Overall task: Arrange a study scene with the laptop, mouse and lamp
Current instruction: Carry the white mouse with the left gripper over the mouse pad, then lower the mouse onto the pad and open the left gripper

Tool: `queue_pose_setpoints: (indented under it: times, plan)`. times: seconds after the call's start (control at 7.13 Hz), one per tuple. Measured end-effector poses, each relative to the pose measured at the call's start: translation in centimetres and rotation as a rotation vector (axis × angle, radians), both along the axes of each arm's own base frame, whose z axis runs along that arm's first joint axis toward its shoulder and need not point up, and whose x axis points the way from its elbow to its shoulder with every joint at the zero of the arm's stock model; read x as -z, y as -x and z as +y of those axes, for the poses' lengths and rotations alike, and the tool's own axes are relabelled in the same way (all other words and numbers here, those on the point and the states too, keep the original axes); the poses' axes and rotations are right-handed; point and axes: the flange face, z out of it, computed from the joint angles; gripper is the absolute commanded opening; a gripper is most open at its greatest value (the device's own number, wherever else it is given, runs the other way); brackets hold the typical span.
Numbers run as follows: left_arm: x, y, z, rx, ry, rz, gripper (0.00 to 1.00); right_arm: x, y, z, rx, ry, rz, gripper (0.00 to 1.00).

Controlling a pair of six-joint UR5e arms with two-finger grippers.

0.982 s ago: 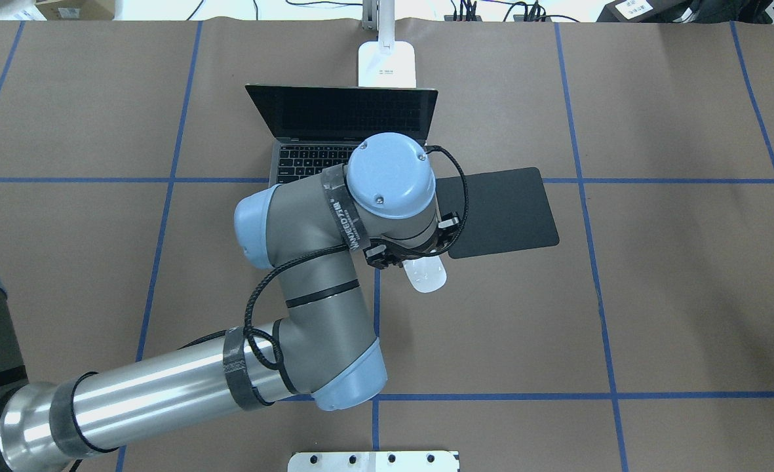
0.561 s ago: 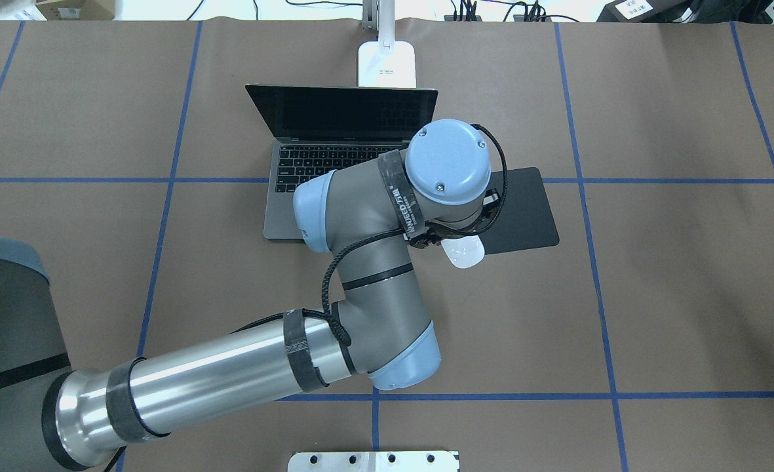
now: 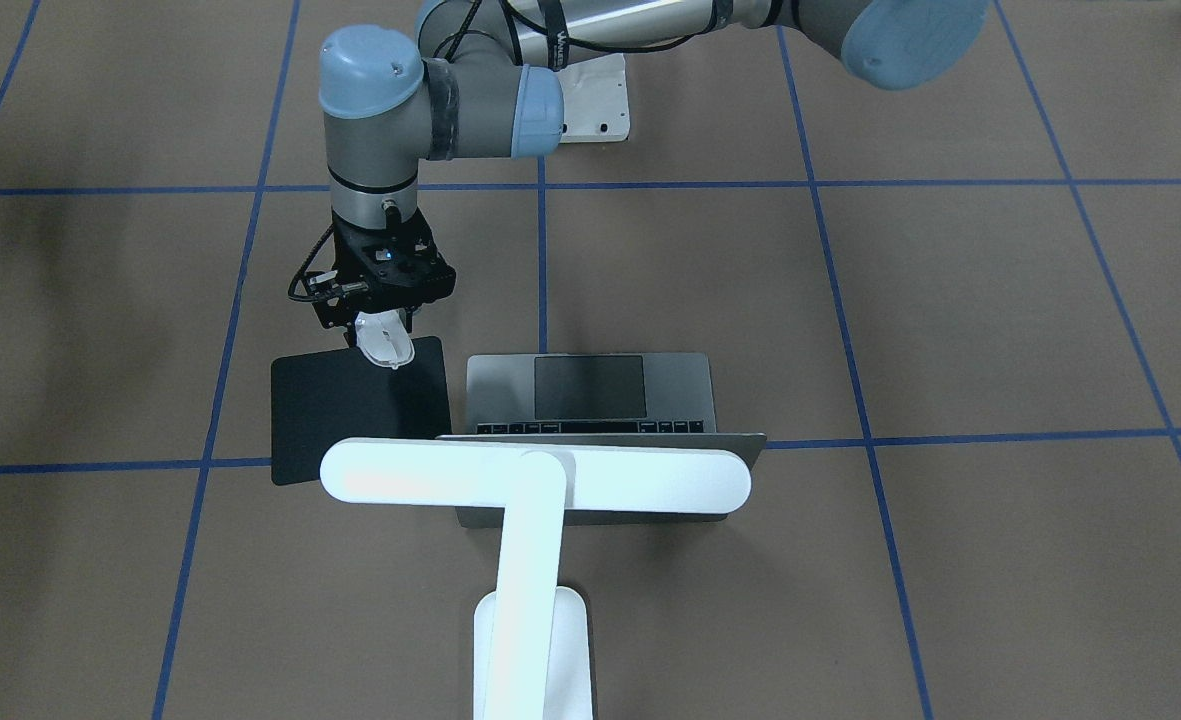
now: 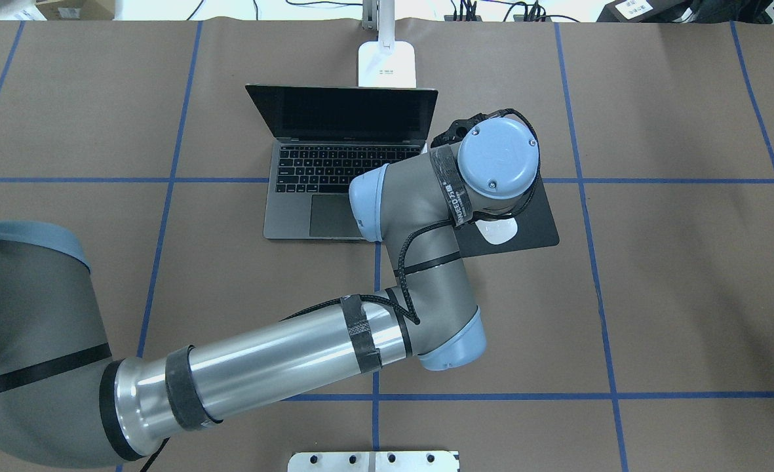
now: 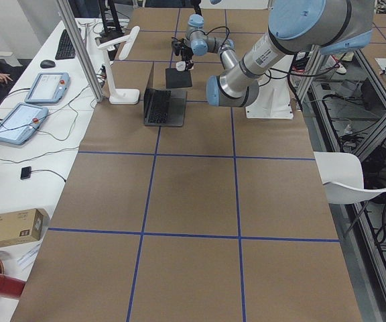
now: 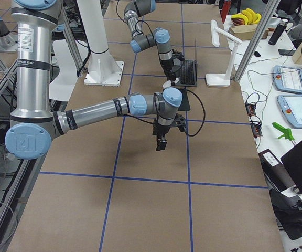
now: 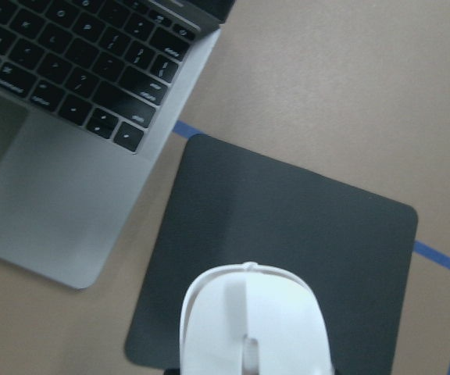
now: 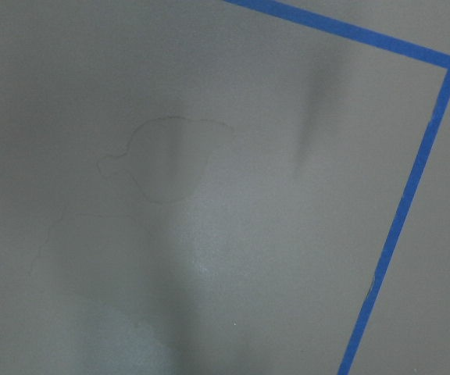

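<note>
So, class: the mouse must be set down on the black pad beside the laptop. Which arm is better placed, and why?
Left. The left tool holds the mouse just above the black pad, so it probably only needs to lower and release. The right tool hangs over the table, well away.

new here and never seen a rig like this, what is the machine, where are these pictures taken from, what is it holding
A robot: two jointed arms at a paper-covered table, each ending in a two-finger gripper. Four fixed cameras watch from above behind it, from across the table and from either end; two more ride on the wrists. On the table are an open laptop, a white desk lamp behind it and a black mouse pad beside it. The left gripper holds a white mouse over the pad. The right gripper hangs over the table; open or shut, I cannot tell.
</note>
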Motion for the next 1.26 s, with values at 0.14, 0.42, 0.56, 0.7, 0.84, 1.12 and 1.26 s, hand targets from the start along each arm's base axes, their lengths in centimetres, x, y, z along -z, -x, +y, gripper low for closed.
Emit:
queue_pose_setpoints:
  times: [0.14, 0.42, 0.56, 0.7, 0.84, 1.12, 1.26]
  plan:
    - [-0.7, -0.8, 0.0, 0.014, -0.005, -0.013, 0.52, 0.1, 0.0, 0.1, 0.0, 0.002, -0.007, 1.0]
    - [-2.2, -2.8, 1.0, 0.047, -0.017, -0.041, 0.52, 0.0, 0.0, 0.2, 0.002, 0.005, -0.011, 1.0]
    - [-2.8, -3.5, 1.4, 0.065, -0.024, -0.049, 0.52, -0.1, 0.0, 0.2, 0.004, 0.006, -0.011, 1.0]
    - [-3.1, -3.8, 1.4, 0.083, -0.03, -0.056, 0.63, -0.2, 0.0, 0.3, 0.005, 0.006, -0.011, 1.0]
    - [-3.4, -3.9, 1.2, 0.103, -0.039, -0.065, 0.85, -0.2, 0.0, 0.3, 0.006, 0.007, -0.011, 1.0]
    - [-3.6, -3.9, 0.9, 0.134, -0.051, -0.073, 0.99, -0.3, 0.0, 0.3, 0.007, 0.007, -0.011, 1.0]
    - [-3.5, -3.8, 0.9, 0.143, -0.052, -0.073, 0.99, -0.3, 0.0, 0.4, 0.007, 0.009, -0.014, 1.0]
